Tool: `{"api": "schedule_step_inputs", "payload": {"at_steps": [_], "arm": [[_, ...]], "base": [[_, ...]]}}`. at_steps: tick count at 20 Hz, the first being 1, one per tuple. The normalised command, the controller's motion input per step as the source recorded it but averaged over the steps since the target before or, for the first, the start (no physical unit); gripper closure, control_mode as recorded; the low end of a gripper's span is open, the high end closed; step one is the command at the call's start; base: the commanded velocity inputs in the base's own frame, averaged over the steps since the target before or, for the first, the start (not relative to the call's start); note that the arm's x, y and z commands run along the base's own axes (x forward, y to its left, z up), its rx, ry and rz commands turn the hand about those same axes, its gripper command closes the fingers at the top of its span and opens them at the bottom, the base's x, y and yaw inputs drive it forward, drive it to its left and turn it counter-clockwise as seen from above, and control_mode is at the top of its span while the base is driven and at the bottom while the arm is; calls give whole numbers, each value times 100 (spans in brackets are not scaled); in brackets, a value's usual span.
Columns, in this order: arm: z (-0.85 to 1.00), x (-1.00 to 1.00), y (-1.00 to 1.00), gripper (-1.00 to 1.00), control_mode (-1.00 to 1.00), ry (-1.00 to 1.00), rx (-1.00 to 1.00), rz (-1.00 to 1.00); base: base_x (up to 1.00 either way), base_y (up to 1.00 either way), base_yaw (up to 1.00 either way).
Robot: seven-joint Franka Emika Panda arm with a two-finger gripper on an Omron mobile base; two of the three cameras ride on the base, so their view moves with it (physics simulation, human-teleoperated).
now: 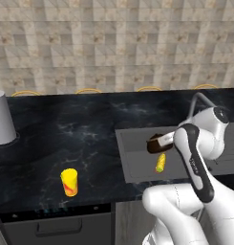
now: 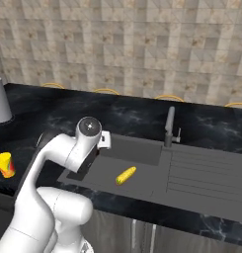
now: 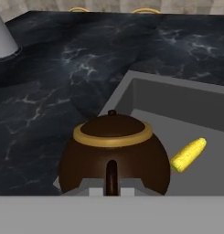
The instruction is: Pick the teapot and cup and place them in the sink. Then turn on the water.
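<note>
**Teapot held over the sink's left side, cup on the counter**

Left base view: the white arm rises from the lower right and reaches over the sink (image 1: 137, 167), a wide grey rectangular basin set into a black, white-veined marble counter (image 1: 66, 129). At the end of the arm the dark-brown teapot (image 1: 154, 143) hangs above the basin's left half, its squat round body partly covered by the wrist. Below it in the basin lies a knobbly yellow corn cob (image 1: 160, 162). The cup (image 1: 69, 182), a bright-yellow tapered tumbler with a red-orange mark, stands upright on the counter well left of the sink, near the front edge. A pale grey cylinder (image 1: 3, 118) stands at the far left. The curved tap (image 1: 200, 99) shows behind the arm.

Right base view: here the arm's wrist hides the teapot, but the sink's ribbed draining board (image 2: 206, 175) and the upright tap (image 2: 169, 126) are plain. The corn cob (image 2: 126, 175) lies mid-basin; the cup (image 2: 5, 164) sits at the left edge.

Hand view: the gripper (image 3: 112, 189) is pinched tight on the teapot's (image 3: 114, 157) thin upright handle. The glossy brown body carries a tan band under a domed lid with a small knob. It hangs over the basin's near corner, corn cob (image 3: 189, 154) to the right.
</note>
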Motion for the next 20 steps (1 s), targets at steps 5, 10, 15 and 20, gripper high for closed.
{"api": "schedule_step_inputs", "payload": {"at_steps": [5, 10, 15, 20], "arm": [[-52, 34, -4, 100, -100, 0, 0, 7], [-35, 20, -18, 100, -100, 0, -2, 3], [-22, 26, -17, 100, -100, 0, -2, 0], [-18, 38, -7, 100, -100, 0, -1, 0]], "base": [[0, 0, 0], [0, 0, 0], [0, 0, 0], [0, 0, 0]]}}
